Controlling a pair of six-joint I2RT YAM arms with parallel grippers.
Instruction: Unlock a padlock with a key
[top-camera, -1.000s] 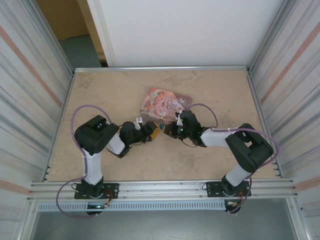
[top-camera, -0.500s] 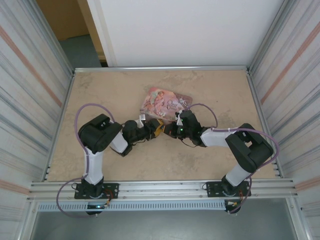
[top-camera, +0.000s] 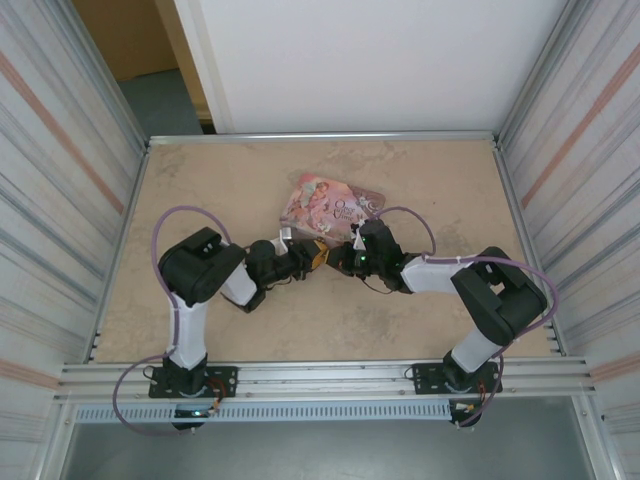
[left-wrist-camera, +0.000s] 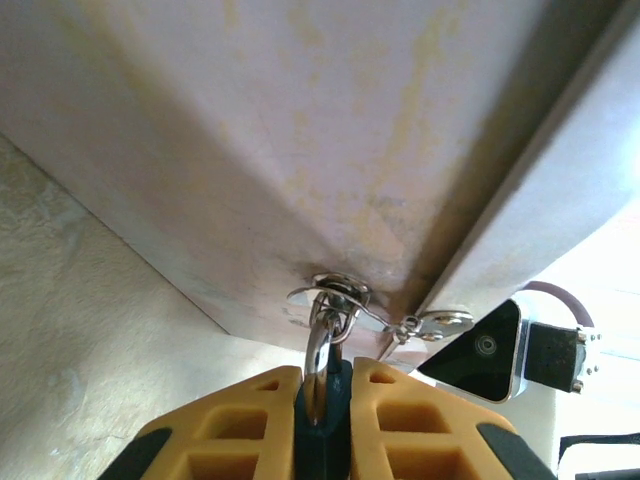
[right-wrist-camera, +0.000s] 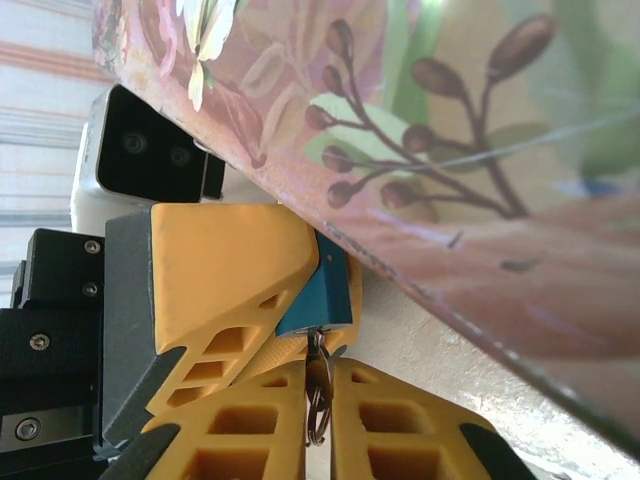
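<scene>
The padlock (left-wrist-camera: 323, 425) has a blue-teal body, and my left gripper (left-wrist-camera: 325, 382) is shut on it. Its silvery shackle (left-wrist-camera: 317, 357) runs through a metal clasp (left-wrist-camera: 335, 298) on the pink illustrated tin (top-camera: 330, 203). In the right wrist view the padlock (right-wrist-camera: 324, 293) sits against the left gripper's yellow fingers (right-wrist-camera: 215, 290), right under the tin's edge. My right gripper (right-wrist-camera: 318, 378) is shut on the key (right-wrist-camera: 319, 385), whose tip meets the underside of the padlock body. In the top view the left gripper (top-camera: 312, 256) and right gripper (top-camera: 338, 262) meet tip to tip just in front of the tin.
The tin (right-wrist-camera: 450, 150) stands just behind both grippers. Bare beige table (top-camera: 200, 180) lies to the left, behind and to the right of it. Striped curtains close in both sides, and a rail (top-camera: 320, 375) runs along the near edge.
My left gripper has shifted right and slightly toward the tin, closing the gap to the right gripper. The right arm has barely moved.
</scene>
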